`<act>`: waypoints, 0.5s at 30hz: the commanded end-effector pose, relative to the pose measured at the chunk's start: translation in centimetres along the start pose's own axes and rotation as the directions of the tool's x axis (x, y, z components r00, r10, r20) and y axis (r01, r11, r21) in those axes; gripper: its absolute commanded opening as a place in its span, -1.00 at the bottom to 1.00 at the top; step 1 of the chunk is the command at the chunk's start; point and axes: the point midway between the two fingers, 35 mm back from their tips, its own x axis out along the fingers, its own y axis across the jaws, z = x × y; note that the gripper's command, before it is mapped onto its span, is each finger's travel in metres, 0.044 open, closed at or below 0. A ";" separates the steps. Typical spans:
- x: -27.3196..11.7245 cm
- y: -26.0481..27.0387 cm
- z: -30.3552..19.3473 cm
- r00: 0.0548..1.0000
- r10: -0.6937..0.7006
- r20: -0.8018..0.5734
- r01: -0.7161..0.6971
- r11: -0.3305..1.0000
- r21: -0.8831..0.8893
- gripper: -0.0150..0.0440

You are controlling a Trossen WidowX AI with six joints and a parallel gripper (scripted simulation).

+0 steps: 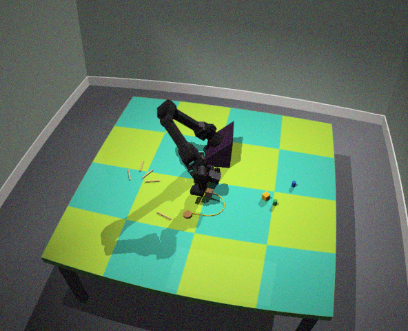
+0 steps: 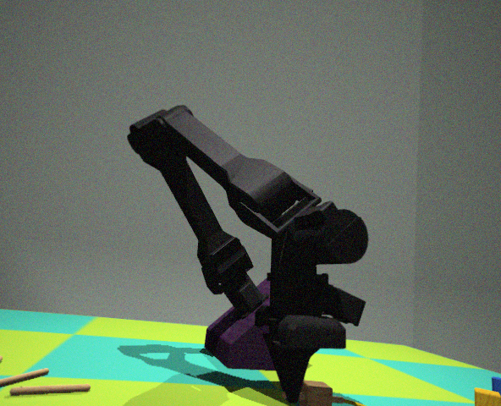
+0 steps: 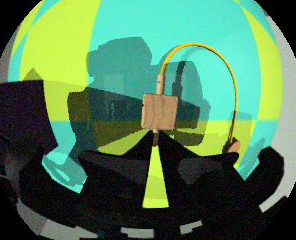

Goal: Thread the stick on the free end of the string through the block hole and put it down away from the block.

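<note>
The wooden block point(image 1: 209, 192) point(image 2: 316, 394) point(image 3: 159, 112) stands on the table. The stick point(image 3: 160, 85) runs through its hole: the string end sticks out at the far side in the wrist view, and a short tip shows at the near side. My gripper point(image 2: 294, 398) point(image 3: 155, 134) is low beside the block, shut on that short tip; the fingers hide part of it. The yellow string point(image 1: 224, 204) point(image 3: 236, 95) curves from the stick's far end to the round button point(image 1: 187, 214) point(image 3: 233, 146), and lies outside the block.
A loose stick point(image 1: 164, 216) lies left of the button, and several more lie farther left. A yellow cube point(image 1: 265, 196) point(image 2: 487, 397), a green piece point(image 1: 274, 202) and a blue piece point(image 1: 293, 183) point(image 2: 498, 386) are to the right. A dark purple wedge point(image 1: 222, 151) point(image 2: 242, 351) point(image 3: 23, 105) stands behind the gripper.
</note>
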 end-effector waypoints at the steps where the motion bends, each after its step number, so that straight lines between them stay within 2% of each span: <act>1: 0.0 0.0 -0.2 1.000 0.000 0.007 0.000 1.000 -0.004 -0.49; 15: -0.2 0.2 -2.0 1.000 -0.004 0.006 0.004 1.000 0.000 -0.49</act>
